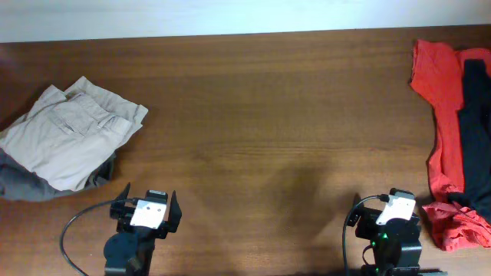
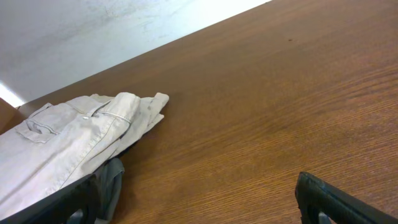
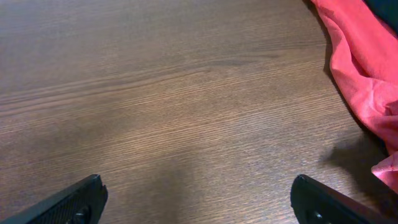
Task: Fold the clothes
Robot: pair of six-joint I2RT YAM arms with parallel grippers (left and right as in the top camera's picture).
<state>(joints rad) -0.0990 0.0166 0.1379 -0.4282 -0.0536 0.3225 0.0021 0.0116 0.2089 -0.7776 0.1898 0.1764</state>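
Folded light beige shorts (image 1: 69, 132) lie at the table's left on top of a gray garment (image 1: 27, 184). The left wrist view shows the beige shorts (image 2: 68, 143) and the gray garment (image 2: 111, 180) at its lower left. A red garment (image 1: 445, 123) and a black garment (image 1: 476, 130) lie spread at the right edge; the red garment (image 3: 360, 56) fills the right wrist view's upper right. My left gripper (image 1: 146, 201) sits at the front left, open and empty, just right of the pile. At the front right my right gripper (image 1: 387, 205) is open over bare wood, left of the red garment.
The brown wooden table (image 1: 268, 115) stretches between the two piles. A pale wall (image 2: 93, 37) runs along the table's far edge. A black cable (image 1: 73, 230) loops beside the left arm's base.
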